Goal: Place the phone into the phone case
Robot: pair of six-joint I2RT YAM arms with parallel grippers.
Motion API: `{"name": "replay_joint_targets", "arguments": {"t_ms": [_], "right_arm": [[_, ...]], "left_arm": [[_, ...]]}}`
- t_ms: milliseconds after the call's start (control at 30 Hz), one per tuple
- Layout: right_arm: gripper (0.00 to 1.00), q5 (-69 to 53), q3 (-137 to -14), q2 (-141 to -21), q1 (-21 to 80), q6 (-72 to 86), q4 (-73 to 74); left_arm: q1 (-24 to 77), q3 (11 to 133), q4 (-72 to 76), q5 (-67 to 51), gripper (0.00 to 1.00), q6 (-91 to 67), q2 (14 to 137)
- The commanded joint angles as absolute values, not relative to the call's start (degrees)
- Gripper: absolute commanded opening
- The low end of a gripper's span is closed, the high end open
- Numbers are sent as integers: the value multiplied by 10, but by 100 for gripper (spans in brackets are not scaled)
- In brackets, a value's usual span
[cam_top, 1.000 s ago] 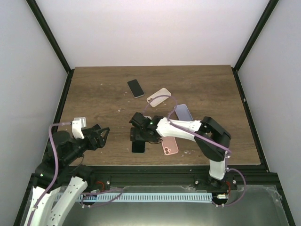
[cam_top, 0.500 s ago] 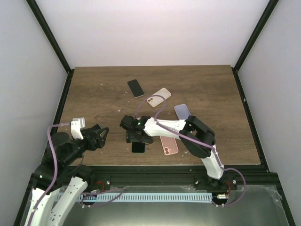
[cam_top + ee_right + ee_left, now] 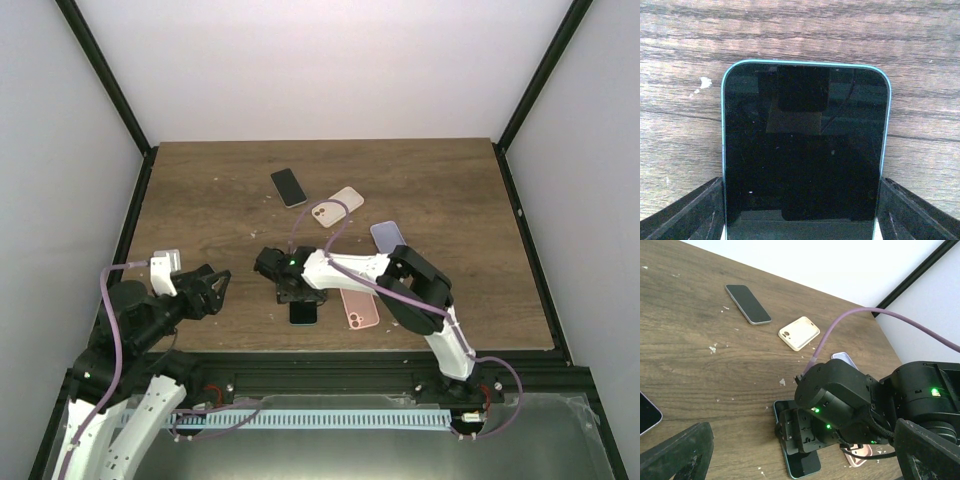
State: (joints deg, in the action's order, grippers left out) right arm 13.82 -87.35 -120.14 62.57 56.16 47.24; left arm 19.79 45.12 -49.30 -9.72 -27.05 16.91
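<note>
A teal-edged phone (image 3: 303,312) lies screen up on the wooden table, near the front; it also shows in the left wrist view (image 3: 805,464). My right gripper (image 3: 291,290) reaches left and down over it. In the right wrist view the phone (image 3: 805,145) fills the gap between the fingers (image 3: 690,212), which are at its two long edges. A pink phone case (image 3: 360,308) lies just right of the phone. My left gripper (image 3: 215,290) hangs open and empty at the left, apart from the phone.
A beige case (image 3: 337,207) and a lavender case (image 3: 389,237) lie behind the right arm. A second dark phone (image 3: 289,187) lies at the back. Another dark phone's corner (image 3: 646,414) shows at the left edge of the left wrist view.
My right gripper came down on the teal-edged phone. The phone has shifted slightly to the right. The left arm has not moved.
</note>
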Motion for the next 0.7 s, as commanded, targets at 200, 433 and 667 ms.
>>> {"name": "replay_joint_targets", "arguments": {"t_ms": [200, 433, 667], "right_arm": [[85, 124, -835, -1183, 632, 567, 474], [80, 129, -834, -1191, 633, 548, 466], [65, 133, -806, -1146, 633, 505, 431]], "left_arm": [[194, 447, -489, -95, 100, -275, 170], [194, 447, -490, -93, 100, -276, 174], [194, 446, -491, -89, 100, -280, 179]]}}
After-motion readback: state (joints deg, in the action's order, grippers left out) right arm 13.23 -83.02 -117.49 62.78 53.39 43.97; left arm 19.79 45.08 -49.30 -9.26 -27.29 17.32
